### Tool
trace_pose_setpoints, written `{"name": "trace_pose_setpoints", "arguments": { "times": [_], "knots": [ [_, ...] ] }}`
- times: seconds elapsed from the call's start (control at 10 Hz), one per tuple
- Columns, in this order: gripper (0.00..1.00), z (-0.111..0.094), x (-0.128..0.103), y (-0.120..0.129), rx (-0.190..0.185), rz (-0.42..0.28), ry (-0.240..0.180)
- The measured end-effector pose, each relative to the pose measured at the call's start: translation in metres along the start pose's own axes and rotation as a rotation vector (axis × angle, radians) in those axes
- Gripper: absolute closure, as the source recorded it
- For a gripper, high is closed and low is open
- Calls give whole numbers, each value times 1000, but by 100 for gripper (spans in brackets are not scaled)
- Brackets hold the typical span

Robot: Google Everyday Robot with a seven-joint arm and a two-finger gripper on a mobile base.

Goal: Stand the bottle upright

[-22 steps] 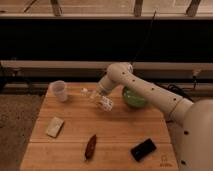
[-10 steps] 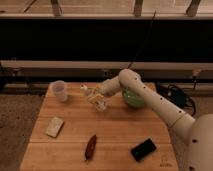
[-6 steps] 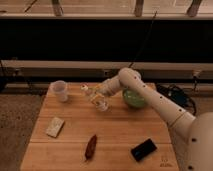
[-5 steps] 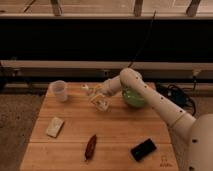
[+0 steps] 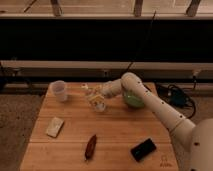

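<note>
The small clear-whitish bottle [image 5: 94, 97] is on the wooden table [image 5: 115, 131] at the back, right of the white cup [image 5: 59, 90]. It looks tilted, its thin end pointing up and to the left. My gripper [image 5: 102, 95] is right against the bottle's right side, raised over the table. The arm reaches in from the right, over the green bowl. Whether the bottle is held cannot be made out.
A green bowl [image 5: 133, 99] sits behind the arm at the back right. A pale rectangular block [image 5: 54, 127] lies front left, a brown oblong thing [image 5: 91, 146] front centre, and a black flat thing [image 5: 143, 149] front right. A dark wall with a rail runs behind the table.
The arm's elbow has swung to the right and the gripper has stayed by the bottle. In the last half second the arm has moved a little.
</note>
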Motion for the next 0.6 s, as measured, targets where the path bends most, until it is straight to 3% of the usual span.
{"name": "trace_pose_setpoints", "arguments": {
  "times": [0.3, 0.6],
  "knots": [
    [100, 2, -2, -1, 43, 26, -116],
    [100, 1, 1, -3, 81, 53, -174]
  ]
}}
